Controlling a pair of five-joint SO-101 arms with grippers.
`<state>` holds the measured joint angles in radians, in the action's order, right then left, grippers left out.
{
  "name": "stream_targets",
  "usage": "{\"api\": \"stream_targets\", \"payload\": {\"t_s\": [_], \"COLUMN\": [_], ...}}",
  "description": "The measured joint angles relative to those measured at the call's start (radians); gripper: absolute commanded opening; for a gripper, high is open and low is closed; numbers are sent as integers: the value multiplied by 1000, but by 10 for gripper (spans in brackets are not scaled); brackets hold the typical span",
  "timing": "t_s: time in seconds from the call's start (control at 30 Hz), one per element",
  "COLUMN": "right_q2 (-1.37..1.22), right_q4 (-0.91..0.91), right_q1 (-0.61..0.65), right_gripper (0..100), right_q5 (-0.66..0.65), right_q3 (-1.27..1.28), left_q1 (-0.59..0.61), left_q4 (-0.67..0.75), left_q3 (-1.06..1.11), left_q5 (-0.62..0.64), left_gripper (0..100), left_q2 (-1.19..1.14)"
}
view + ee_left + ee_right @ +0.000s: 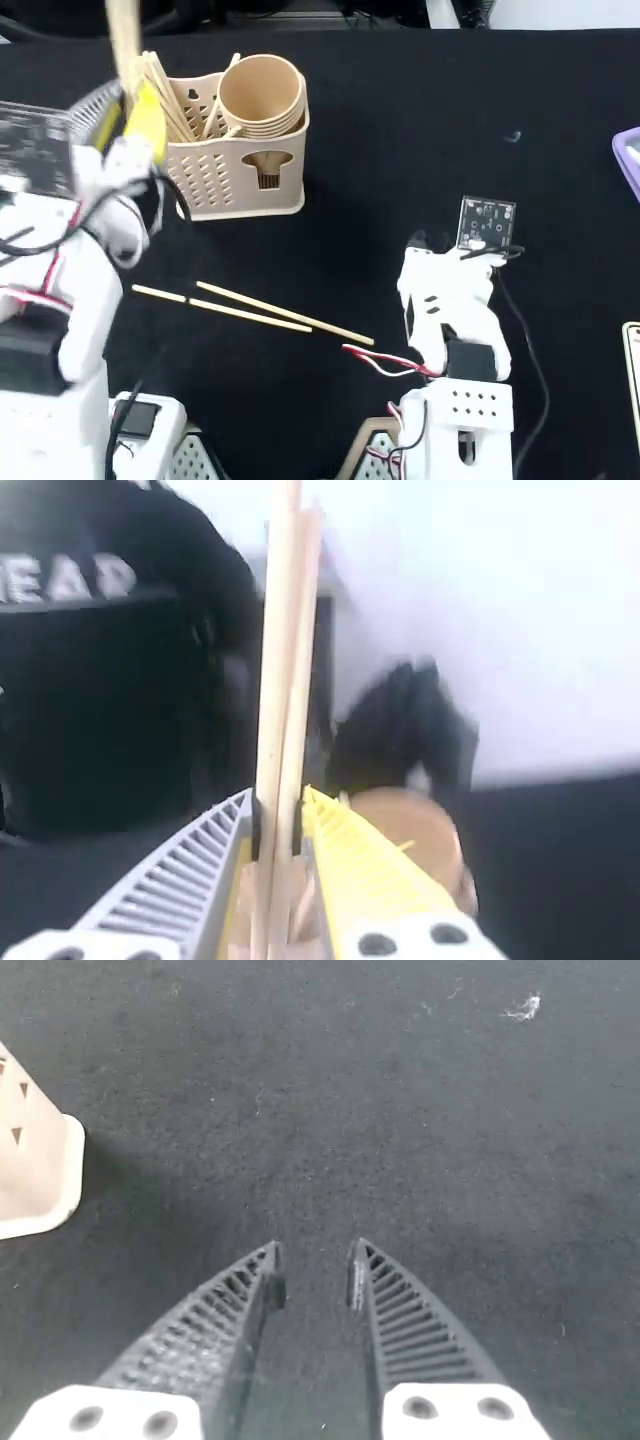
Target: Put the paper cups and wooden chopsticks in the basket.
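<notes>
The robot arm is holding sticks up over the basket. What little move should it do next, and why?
Probably lower them a little and open up. The left gripper is shut on two upright chopsticks right over the basket, by the side where other sticks stand beside the paper cups. Two more chopsticks lie on the table.

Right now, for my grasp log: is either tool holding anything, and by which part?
Left tool clamps chopsticks near their lower ends, most of their length sticking up. Right tool is open, holding nothing.
</notes>
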<state>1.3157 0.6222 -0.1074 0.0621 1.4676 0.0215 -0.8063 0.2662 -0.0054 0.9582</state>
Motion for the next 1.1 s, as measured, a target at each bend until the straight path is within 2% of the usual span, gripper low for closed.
{"api": "stream_targets", "payload": {"t_s": [0.23,0.47,0.57,0.77,1.0,1.1], "right_q2": [0,0,0,0,0,0], "right_q4": [-3,-3,-3,-3,-3,-3], "right_q1": [0,0,0,0,0,0], "right_gripper": [113,113,113,113,113,113], "right_q5": [0,0,0,0,0,0], "right_q3": [0,0,0,0,0,0], "left_q1": [81,81,81,81,81,81], "left_q4": [344,621,695,726,651,605], "left_q3": [121,149,149,158,216,224], "left_q5": [226,264,264,264,264,264], "left_gripper": [30,30,30,30,34,115], "left_q2": [-123,-275,-351,-457,-471,-471]}}
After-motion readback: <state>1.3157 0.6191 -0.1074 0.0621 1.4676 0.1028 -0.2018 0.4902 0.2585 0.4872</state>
